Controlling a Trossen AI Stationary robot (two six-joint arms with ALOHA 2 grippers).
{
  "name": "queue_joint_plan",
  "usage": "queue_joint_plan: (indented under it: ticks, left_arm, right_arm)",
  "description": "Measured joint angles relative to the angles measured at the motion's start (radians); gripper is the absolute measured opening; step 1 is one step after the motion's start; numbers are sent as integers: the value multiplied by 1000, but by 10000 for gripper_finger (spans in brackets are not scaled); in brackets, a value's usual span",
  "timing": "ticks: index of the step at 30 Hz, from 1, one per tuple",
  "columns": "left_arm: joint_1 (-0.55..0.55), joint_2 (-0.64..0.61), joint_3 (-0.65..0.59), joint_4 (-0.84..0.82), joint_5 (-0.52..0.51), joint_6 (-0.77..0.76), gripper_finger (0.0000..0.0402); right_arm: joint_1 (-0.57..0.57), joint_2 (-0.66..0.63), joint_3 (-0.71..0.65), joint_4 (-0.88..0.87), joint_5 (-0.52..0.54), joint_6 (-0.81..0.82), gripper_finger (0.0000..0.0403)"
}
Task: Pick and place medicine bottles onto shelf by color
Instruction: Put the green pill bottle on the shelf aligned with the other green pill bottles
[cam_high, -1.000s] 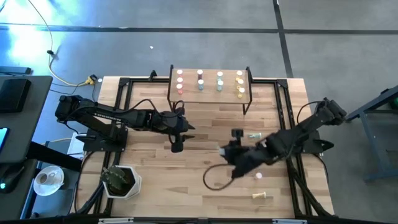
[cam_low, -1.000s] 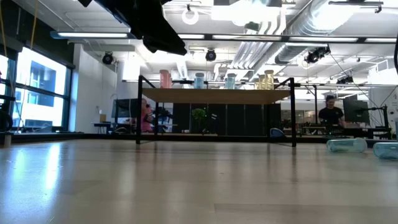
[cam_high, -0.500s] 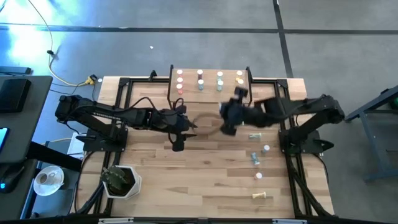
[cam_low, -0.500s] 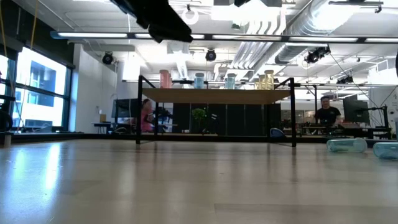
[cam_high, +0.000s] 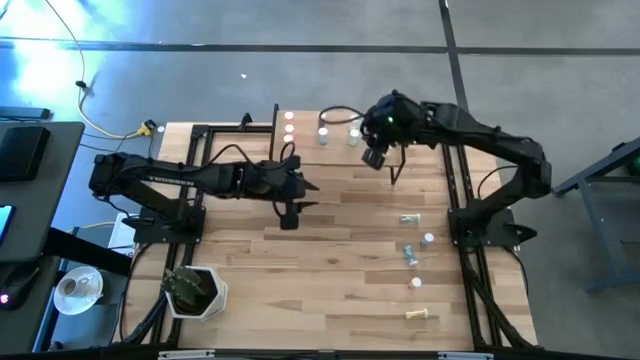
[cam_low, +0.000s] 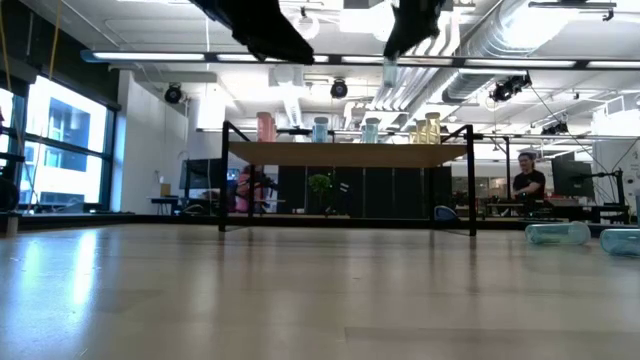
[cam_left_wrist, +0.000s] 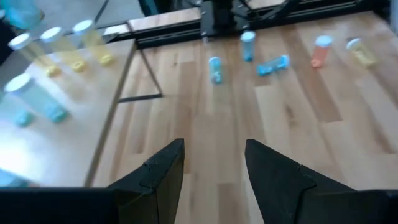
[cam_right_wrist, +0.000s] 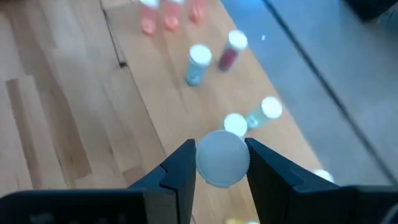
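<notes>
Round white-capped bottle (cam_right_wrist: 222, 159) sits clamped between dark right pincer (cam_right_wrist: 217, 163) fingers.

light: bright, even | glare: window (cam_low: 60, 140) | blur: both wrist views, motion-smeared

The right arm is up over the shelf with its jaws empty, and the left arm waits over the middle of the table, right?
Not quite: the right gripper isn't empty. The right wrist view shows its jaws shut on a bottle's white cap. The rest holds: it is over the shelf, and the left gripper waits over the middle of the table.
</notes>
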Motion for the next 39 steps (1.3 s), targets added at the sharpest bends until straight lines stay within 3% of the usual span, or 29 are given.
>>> queue_joint_plan:
  ticks: [7,11,17,23,29,35,39]
  left_arm:
    - [70,0,0,-7,0,16,161]
    - [102,0,0,-7,0,27,161]
    - [142,0,0,-7,0,67,161]
    - [178,0,0,-6,0,78,161]
    - [205,0,0,-5,1,94,161]
    - [227,0,0,-5,3,94,161]
    - [230,0,0,-5,2,94,161]
  right_arm:
    - [-82,1,-202,174,-163,-6,113]
    - [-88,2,-256,205,-174,20,113]
    - [-96,3,-256,261,-177,4,113]
    - [-148,10,-256,319,-251,-8,113]
    - [-187,24,-185,250,-331,-13,113]
    - [-164,80,-49,116,-347,-18,113]
    - [-161,120,-28,78,-346,-9,113]
